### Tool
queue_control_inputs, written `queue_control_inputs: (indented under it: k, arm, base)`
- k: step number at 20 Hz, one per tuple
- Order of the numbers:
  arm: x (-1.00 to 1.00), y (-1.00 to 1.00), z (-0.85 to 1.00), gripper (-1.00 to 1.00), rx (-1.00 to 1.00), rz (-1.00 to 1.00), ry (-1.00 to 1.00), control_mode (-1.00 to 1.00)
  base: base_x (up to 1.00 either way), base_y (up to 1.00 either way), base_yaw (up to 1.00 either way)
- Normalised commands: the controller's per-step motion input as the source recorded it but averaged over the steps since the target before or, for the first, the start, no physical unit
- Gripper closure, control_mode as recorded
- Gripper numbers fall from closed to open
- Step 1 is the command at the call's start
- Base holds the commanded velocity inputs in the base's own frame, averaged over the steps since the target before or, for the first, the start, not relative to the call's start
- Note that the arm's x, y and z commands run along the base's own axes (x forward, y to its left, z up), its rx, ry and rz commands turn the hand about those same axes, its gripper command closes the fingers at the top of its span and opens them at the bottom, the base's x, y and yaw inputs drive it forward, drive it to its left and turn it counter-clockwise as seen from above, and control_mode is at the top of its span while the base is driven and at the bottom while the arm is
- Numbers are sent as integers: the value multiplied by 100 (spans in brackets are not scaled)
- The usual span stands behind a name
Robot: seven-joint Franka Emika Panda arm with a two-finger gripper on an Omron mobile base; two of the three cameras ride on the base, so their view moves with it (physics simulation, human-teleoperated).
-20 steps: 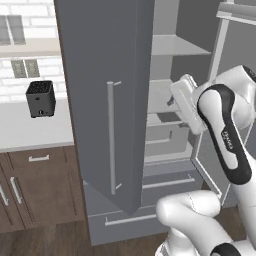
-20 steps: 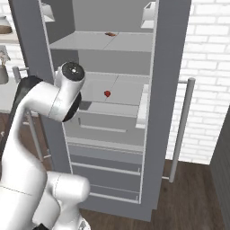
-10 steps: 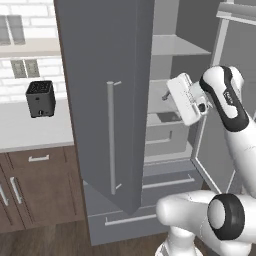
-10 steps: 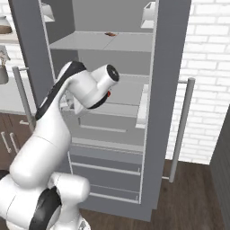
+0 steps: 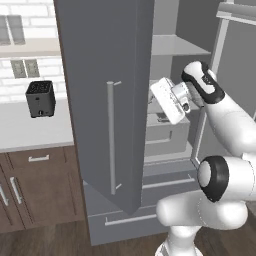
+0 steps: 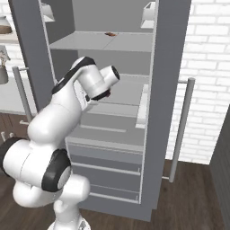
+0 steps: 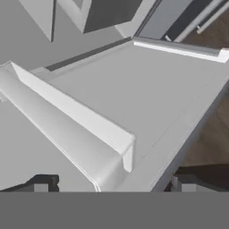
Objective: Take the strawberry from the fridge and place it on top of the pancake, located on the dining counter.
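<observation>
While both base views hold steady, so the base is parked, the arm has swung further into the open fridge [image 5: 100, 75] over the last second. The wrist has gone from the fridge opening to a little further in at middle-shelf height. The gripper [image 7: 112, 184] is unchanged: spread to full width, nothing in it.

A second ago the right base view showed the strawberry as a small red dot on the middle shelf. The wrist now covers that spot, so it is hidden from that side. The hand view looks at the inner face of the open fridge door with its white bin [image 7: 71, 120] and no red in it. The flat reddish-brown item [image 6: 110, 33] on the upper shelf isn't the target.

Judgement: this is the approach phase, with no grasp yet. The hand probably needs re-aiming to bring the berry between the fingers before closing. Placing it on the pancake is all ahead.
</observation>
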Motion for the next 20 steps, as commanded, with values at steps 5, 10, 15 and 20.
queue_control_inputs:
  k: [5,10,15,20]
  arm:
    - [19,26,-19,-100,3,11,0,-100]
    - [0,33,-23,-100,4,3,-3,-100]
    - [-15,42,-12,-100,3,0,-10,-100]
    - [-28,48,-9,-100,2,0,-7,-100]
  base:
    - [0,0,0]
    - [0,0,0]
    - [0,0,0]
    - [0,0,0]
